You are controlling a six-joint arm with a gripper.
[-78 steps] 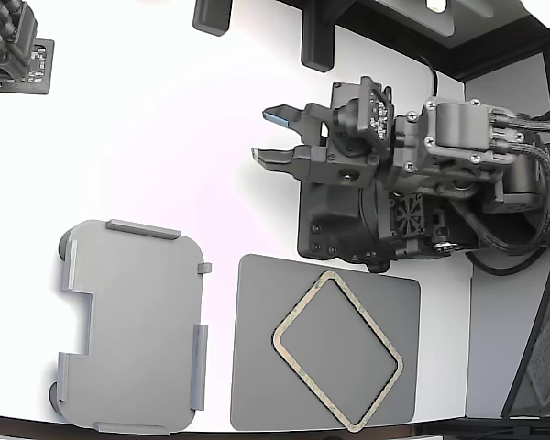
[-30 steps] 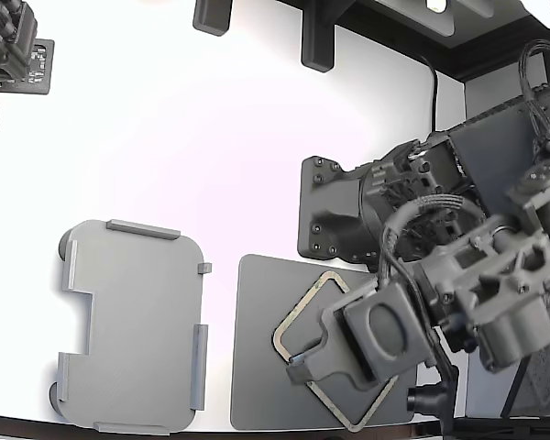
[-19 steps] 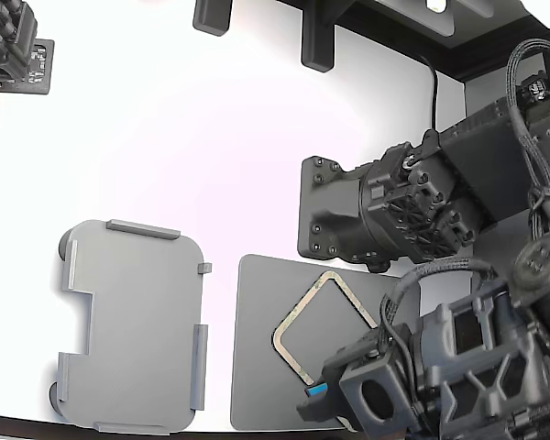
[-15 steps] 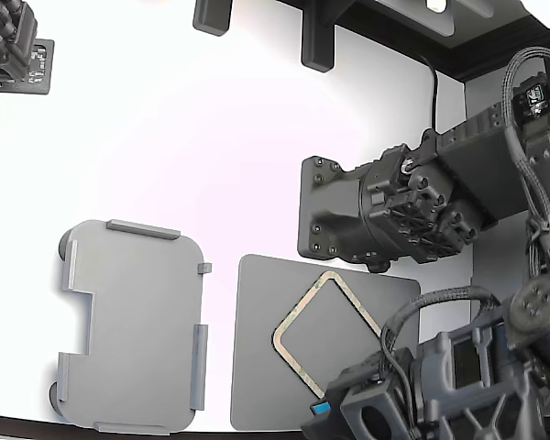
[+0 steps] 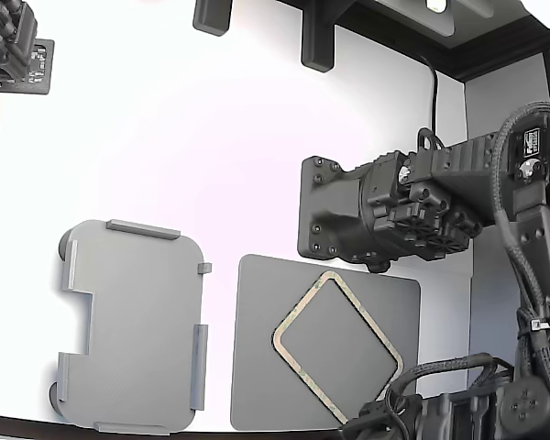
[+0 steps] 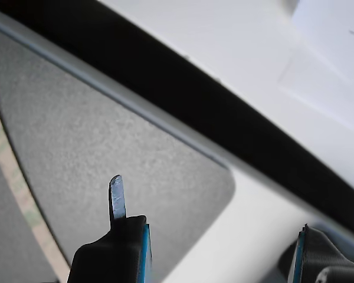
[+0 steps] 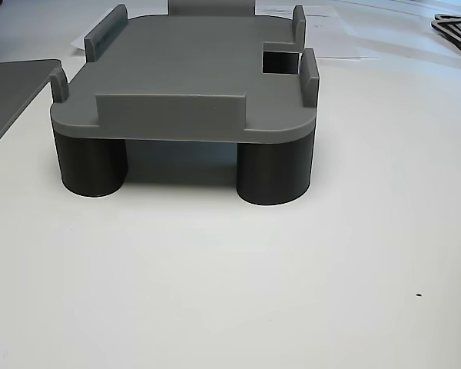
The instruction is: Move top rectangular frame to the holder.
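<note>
While nothing yet moved: task judged at its opening stage, pickup, carry and placement all outstanding. Top rectangular frame (image 5: 338, 348): flat on dark grey mat (image 5: 266, 367), turned diamond-wise to the mat's edges, long axis judged to run from the exterior view's upper left toward its lower right, one rounded corner pointing up at the arm's base (image 5: 335, 215), lowest corner hidden under the arm's wrist (image 5: 458, 417). Tan strip of same frame (image 6: 12, 177) visible in wrist view beside one fingertip. Holder (image 5: 133, 321): light grey, empty, on white table (image 5: 211, 137) at the exterior view's left, well apart from the frame (raised on dark round legs in the other view). Gripper (image 6: 206, 230): spread wide, gripping nothing, one finger (image 6: 116, 197) over the mat, not seen touching the frame.
</note>
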